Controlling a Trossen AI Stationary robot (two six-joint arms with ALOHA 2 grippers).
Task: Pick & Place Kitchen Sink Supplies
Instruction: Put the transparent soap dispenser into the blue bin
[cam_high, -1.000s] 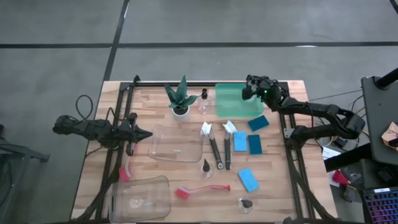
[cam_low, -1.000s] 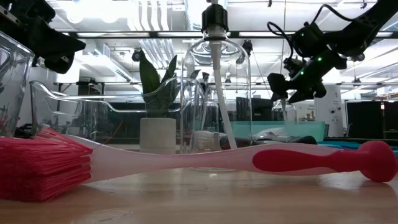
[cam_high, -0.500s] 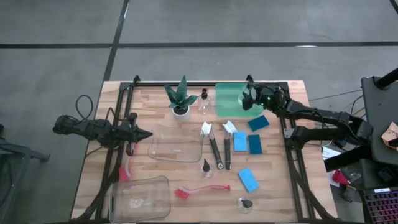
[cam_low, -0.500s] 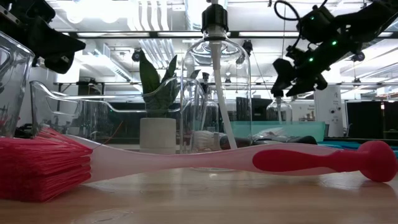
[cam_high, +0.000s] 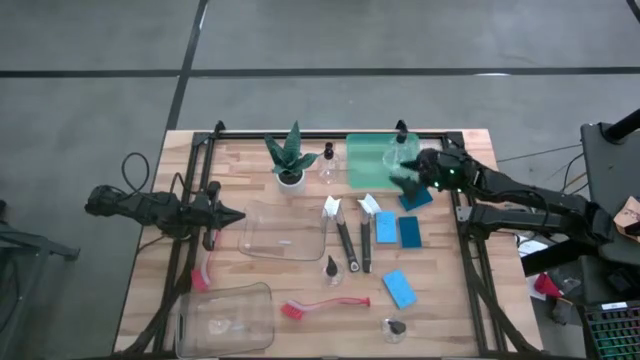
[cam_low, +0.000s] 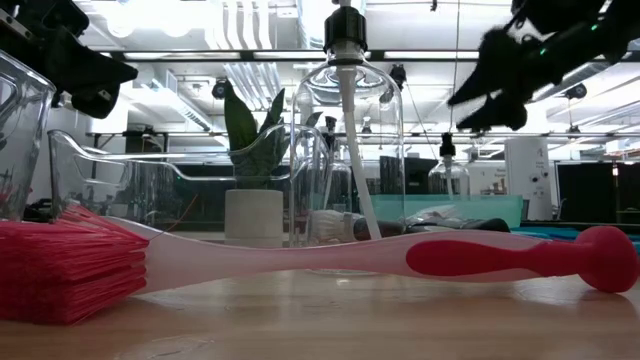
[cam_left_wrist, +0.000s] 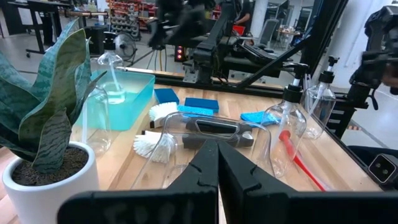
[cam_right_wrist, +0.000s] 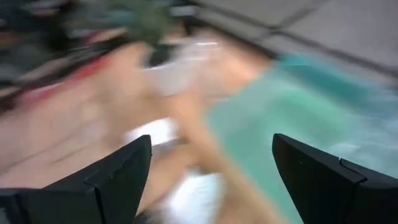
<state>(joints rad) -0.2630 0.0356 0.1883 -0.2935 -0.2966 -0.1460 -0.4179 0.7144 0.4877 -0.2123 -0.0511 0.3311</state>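
Note:
A clear bottle with a black top stands in the green tray at the far right. My right gripper hangs open above the tray's near right corner and a dark blue sponge, touching nothing; the low view shows it high up. Three more blue sponges, two black-handled white-headed brushes, a red brush and other bottles rest on the table. My left gripper waits shut at the left.
A potted green plant stands far of centre. One clear bin lies mid-table and another at the near left. A second red brush lies by the left frame rail. Black rails border the wooden top.
My right gripper has risen and drawn back over the green tray toward the table's near edge, tipping up from steeply down to a shallow slant, its fingers staying open. The bottle in the tray stays standing where it was.

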